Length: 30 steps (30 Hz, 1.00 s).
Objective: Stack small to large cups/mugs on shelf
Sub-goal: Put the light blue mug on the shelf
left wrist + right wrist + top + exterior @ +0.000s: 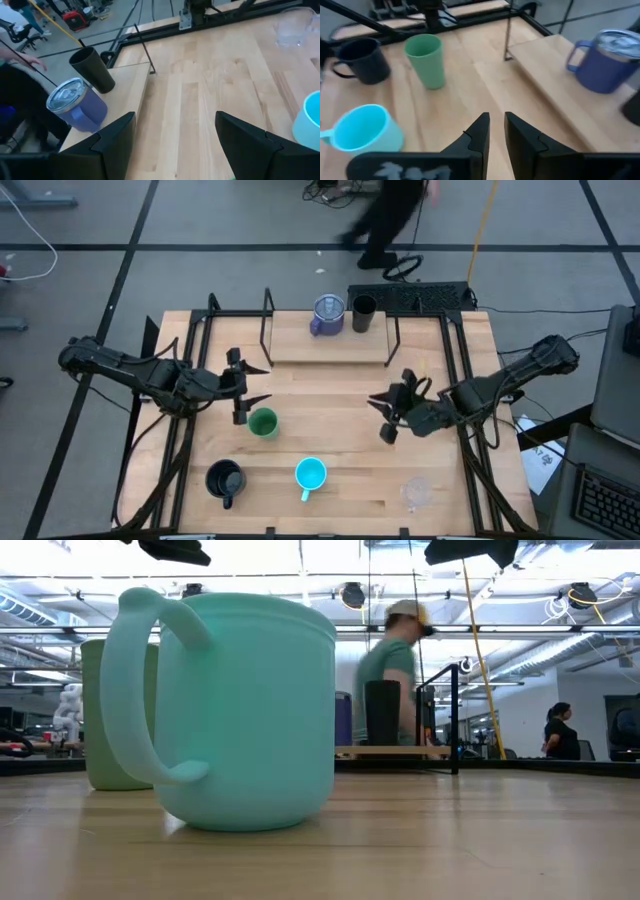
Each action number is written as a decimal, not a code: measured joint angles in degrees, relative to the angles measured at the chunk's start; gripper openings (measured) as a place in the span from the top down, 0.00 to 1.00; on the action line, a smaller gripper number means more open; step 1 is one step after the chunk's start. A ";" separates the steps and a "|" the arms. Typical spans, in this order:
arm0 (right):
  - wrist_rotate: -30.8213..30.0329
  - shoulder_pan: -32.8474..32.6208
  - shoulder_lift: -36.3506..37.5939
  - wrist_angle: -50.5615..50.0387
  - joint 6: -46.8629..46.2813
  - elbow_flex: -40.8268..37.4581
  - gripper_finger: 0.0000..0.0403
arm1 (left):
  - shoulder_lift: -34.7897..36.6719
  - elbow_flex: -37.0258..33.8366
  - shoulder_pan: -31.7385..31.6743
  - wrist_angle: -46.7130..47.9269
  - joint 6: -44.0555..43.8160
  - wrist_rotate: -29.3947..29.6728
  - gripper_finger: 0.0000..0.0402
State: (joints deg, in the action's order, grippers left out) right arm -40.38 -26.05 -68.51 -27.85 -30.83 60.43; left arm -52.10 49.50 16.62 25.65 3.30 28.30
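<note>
The blue-purple mug [327, 316] and dark tumbler [363, 313] are being carried by the shelf [330, 345]. The green cup [262, 423], cyan mug [311, 475], black mug [224, 480] and clear cup [416, 493] are being borne by the bench [330, 400]. The left tool [239, 393] is being held released beside the green cup; the right tool [385, 416] is being held clenched, empty.

**Both arms hover over the table, one gripper wide, one nearly closed**

The left arm reaches in from the left side of the table, its forearm angled toward the middle. The left gripper [243, 398] hangs above the wood with its two dark fingers [114, 140] spread well apart. The right arm comes in from the right side, bent at the elbow. The right gripper [384, 417] points toward the table's centre, its fingers [476, 136] drawn almost together, holding nothing.
</note>
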 joint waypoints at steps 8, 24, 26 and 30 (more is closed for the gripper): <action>-0.05 -2.72 0.00 18.45 4.43 -8.60 0.88 | 0.00 0.00 1.75 3.29 -2.52 0.23 0.32; -0.09 -3.75 -1.47 27.59 3.52 -15.09 0.88 | 0.00 0.00 12.09 6.29 -12.47 0.30 0.32; -0.07 -4.23 -2.11 28.05 3.63 -15.47 0.88 | -0.02 0.17 14.07 6.54 -14.02 0.75 0.32; -0.08 -5.18 -3.48 30.70 4.45 -16.38 0.88 | -0.29 0.66 17.45 6.80 -16.16 1.67 0.32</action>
State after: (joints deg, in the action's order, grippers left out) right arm -40.46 -31.23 -71.99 2.85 -26.38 44.05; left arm -52.38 50.15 34.07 32.45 -12.86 29.98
